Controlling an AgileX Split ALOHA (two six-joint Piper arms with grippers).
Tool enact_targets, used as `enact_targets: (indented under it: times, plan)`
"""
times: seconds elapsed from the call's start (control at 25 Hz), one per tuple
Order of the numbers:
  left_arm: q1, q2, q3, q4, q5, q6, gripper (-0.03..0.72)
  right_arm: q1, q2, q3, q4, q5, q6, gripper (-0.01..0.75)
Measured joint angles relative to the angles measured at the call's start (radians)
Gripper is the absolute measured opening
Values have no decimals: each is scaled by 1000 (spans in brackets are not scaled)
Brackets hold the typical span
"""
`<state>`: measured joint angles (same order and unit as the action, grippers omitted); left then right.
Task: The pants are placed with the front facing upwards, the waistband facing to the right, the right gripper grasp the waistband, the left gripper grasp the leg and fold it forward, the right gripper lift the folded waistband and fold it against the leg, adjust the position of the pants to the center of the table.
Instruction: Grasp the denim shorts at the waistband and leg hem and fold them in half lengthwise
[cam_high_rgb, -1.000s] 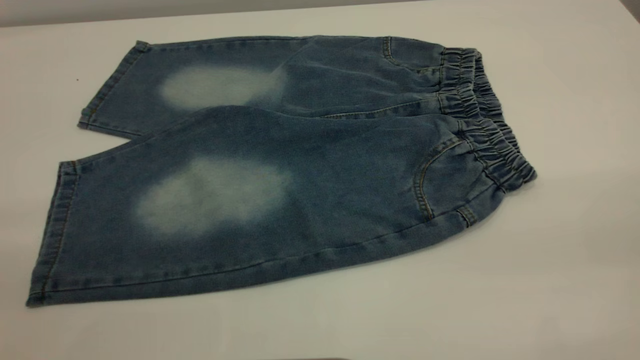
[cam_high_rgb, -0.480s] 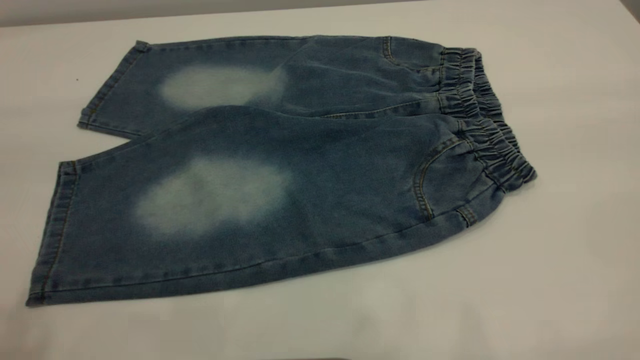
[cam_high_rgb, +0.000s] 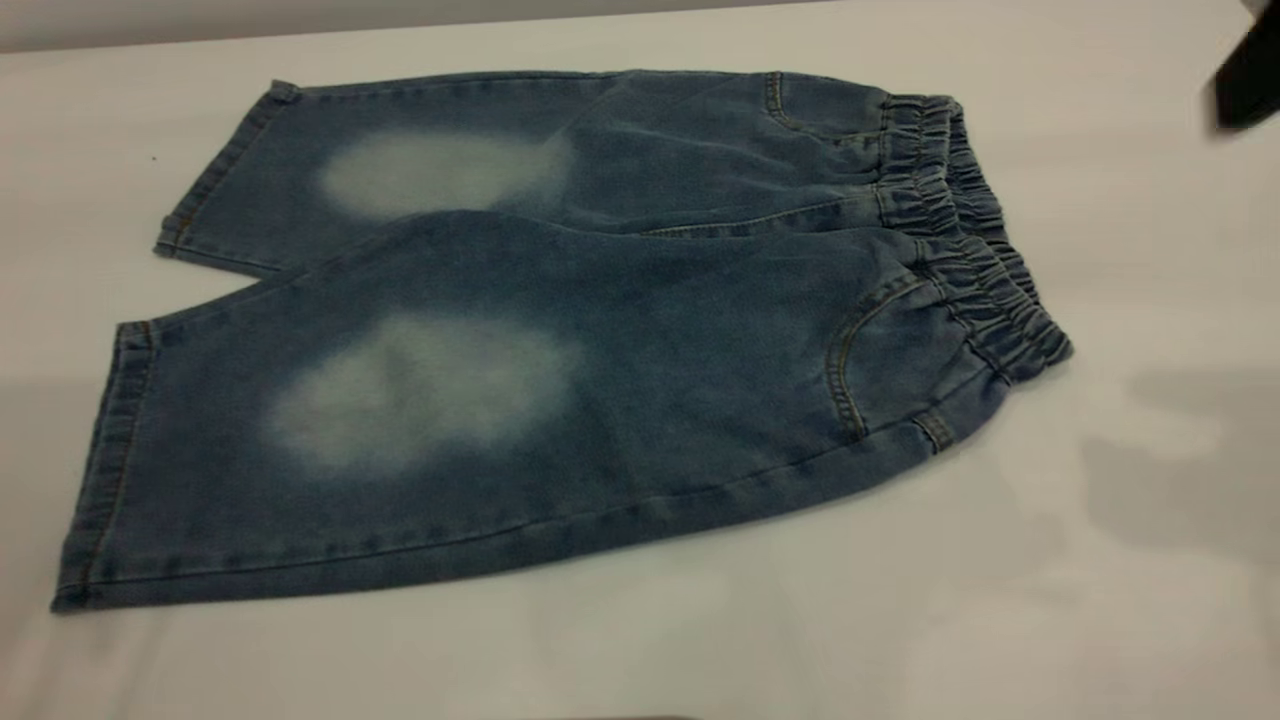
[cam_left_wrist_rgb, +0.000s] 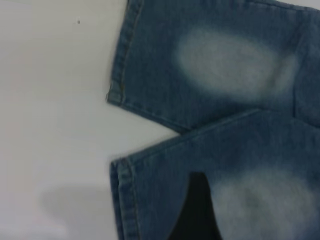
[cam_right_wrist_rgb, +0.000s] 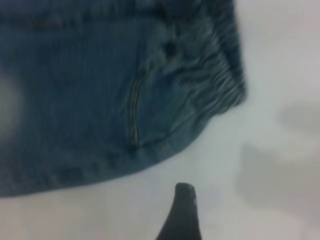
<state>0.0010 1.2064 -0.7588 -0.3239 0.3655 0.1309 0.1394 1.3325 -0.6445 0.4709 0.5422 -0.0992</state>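
Observation:
The blue denim pants (cam_high_rgb: 560, 330) lie flat on the white table (cam_high_rgb: 1150, 620), front up, legs to the left. The ruched waistband (cam_high_rgb: 975, 235) is at the right. A black part of the right arm (cam_high_rgb: 1250, 70) shows at the far right corner, away from the pants. In the right wrist view my right gripper (cam_right_wrist_rgb: 225, 210) hovers over bare table beside the waistband (cam_right_wrist_rgb: 220, 65); one black finger (cam_right_wrist_rgb: 181, 215) shows, with nothing next to it. My left gripper (cam_left_wrist_rgb: 240, 210) hangs above the near leg (cam_left_wrist_rgb: 260, 165), one dark finger (cam_left_wrist_rgb: 197, 210) showing, holding nothing.
The far leg's hem (cam_high_rgb: 215, 180) and the near leg's hem (cam_high_rgb: 105, 470) lie close to the table's left side. Bare table surrounds the pants, widest at the front and right. Arm shadows (cam_high_rgb: 1160, 470) fall right of the waistband.
The black right arm part has come into the exterior view's top right corner. New shadows have appeared on the table at right and left. The pants have not moved.

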Motion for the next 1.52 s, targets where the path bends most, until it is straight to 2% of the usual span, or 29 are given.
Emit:
enact_targets:
  times: [0.36, 0.6, 1.0, 1.52]
  plan:
    - [0, 43, 0, -15, -78, 39, 547, 0, 355, -17, 514, -136, -543, 568]
    - [0, 43, -2, -16, -92, 40, 547, 0, 537, -103, 779, -139, -844, 568]
    - [0, 43, -2, -16, -92, 40, 547, 0, 681, -142, 852, -173, -919, 568]
    - [0, 44, -3, -16, -92, 40, 547, 0, 717, -147, 865, -220, -939, 568]
